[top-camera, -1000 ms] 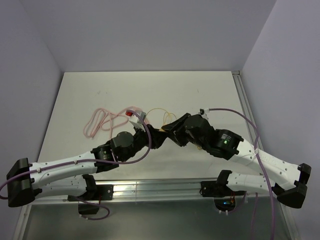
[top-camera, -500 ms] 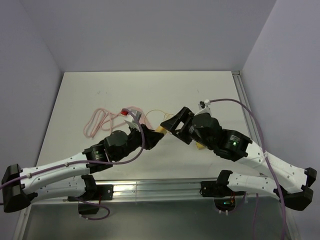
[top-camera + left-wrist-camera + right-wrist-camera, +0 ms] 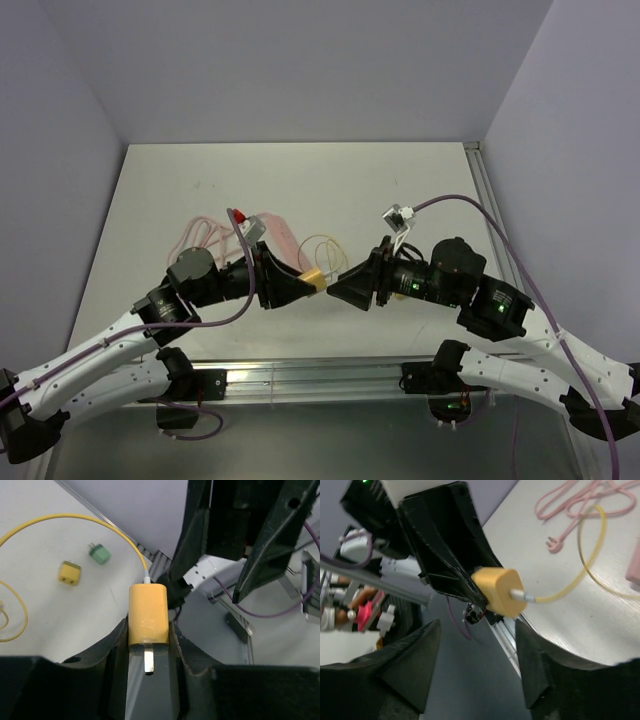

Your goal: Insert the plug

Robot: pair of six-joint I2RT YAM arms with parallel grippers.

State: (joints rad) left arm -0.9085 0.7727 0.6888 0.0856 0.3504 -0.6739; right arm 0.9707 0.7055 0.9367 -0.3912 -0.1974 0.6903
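My left gripper (image 3: 296,288) is shut on a yellow plug (image 3: 315,279) and holds it above the table. In the left wrist view the plug (image 3: 148,614) sits upright between my fingers (image 3: 116,645), with a metal prong (image 3: 148,661) pointing back at the camera. Its yellow cable (image 3: 322,249) loops onto the table. My right gripper (image 3: 342,290) is open and empty, facing the plug just to its right. In the right wrist view the plug (image 3: 499,591) hangs ahead of my spread right gripper (image 3: 477,630), apart from it.
A pink cable (image 3: 200,238) lies coiled at the left, seen at the upper right in the right wrist view (image 3: 585,500). A pale pink block (image 3: 272,228) lies beside it. A small yellow adapter (image 3: 69,573) and a green one (image 3: 100,554) rest on the table (image 3: 300,180).
Both grippers have pulled back toward the near edge and risen off the table. The left still holds the yellow plug. The right has drawn apart from it, and its arm has swung right.
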